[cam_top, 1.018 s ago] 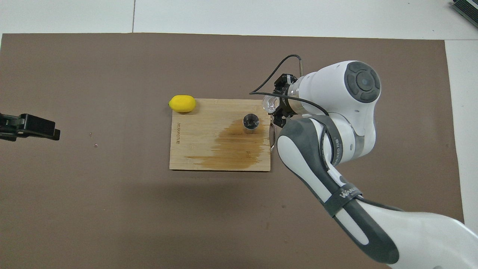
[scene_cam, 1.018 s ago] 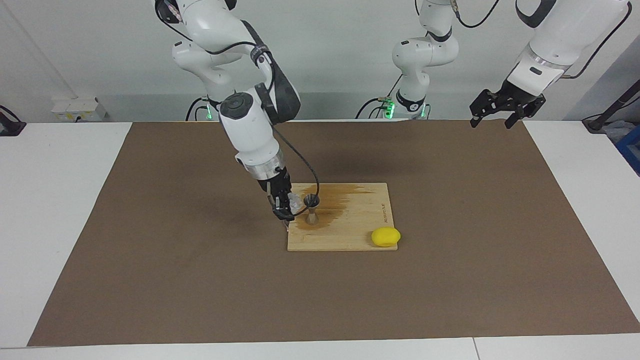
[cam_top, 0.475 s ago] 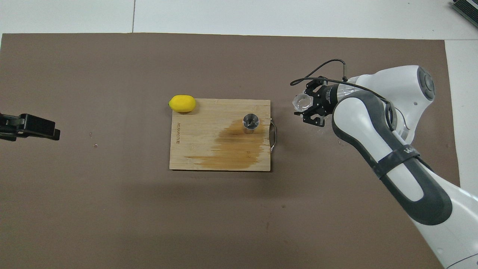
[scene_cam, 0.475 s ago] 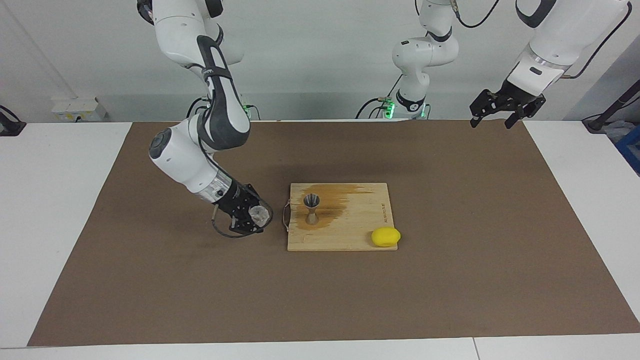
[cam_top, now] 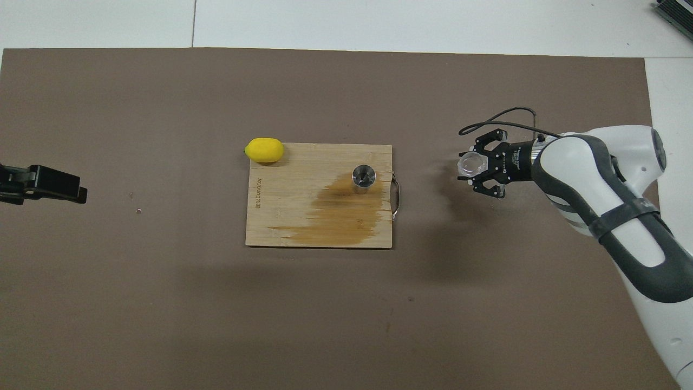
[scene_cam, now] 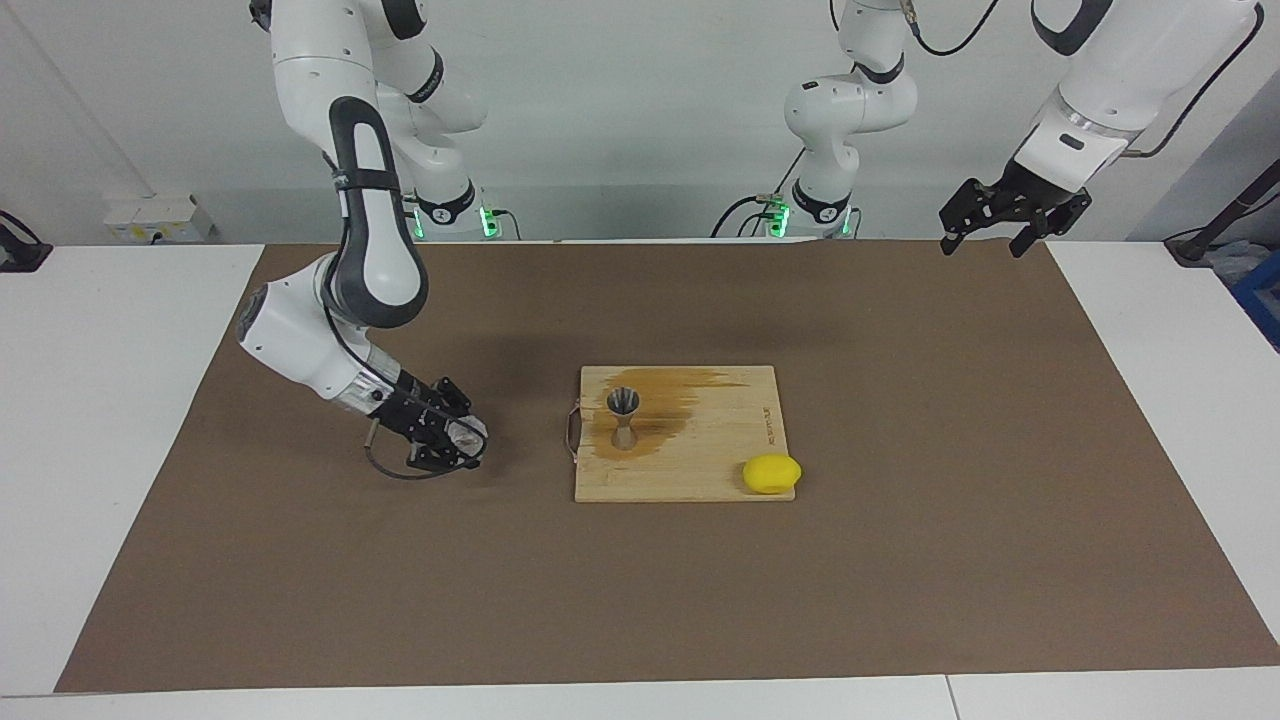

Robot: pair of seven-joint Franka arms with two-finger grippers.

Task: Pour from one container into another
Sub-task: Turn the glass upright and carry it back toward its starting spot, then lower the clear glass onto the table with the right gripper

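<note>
1 glass cup (scene_cam: 466, 432) off the board (scene_cam: 700, 470)

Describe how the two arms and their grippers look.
Both arms are glossy white with dark grey panels and bands. The right gripper is black and skeletal, with a thin black cable looping beside it. The left gripper is black too, and green lights glow at the bases.

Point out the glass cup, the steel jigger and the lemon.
glass cup (cam_top: 469, 164), overhead view, on its open rim.
steel jigger (scene_cam: 624, 413), facing view, on its upper cone.
lemon (scene_cam: 771, 473), facing view, middle of its yellow skin.
</note>
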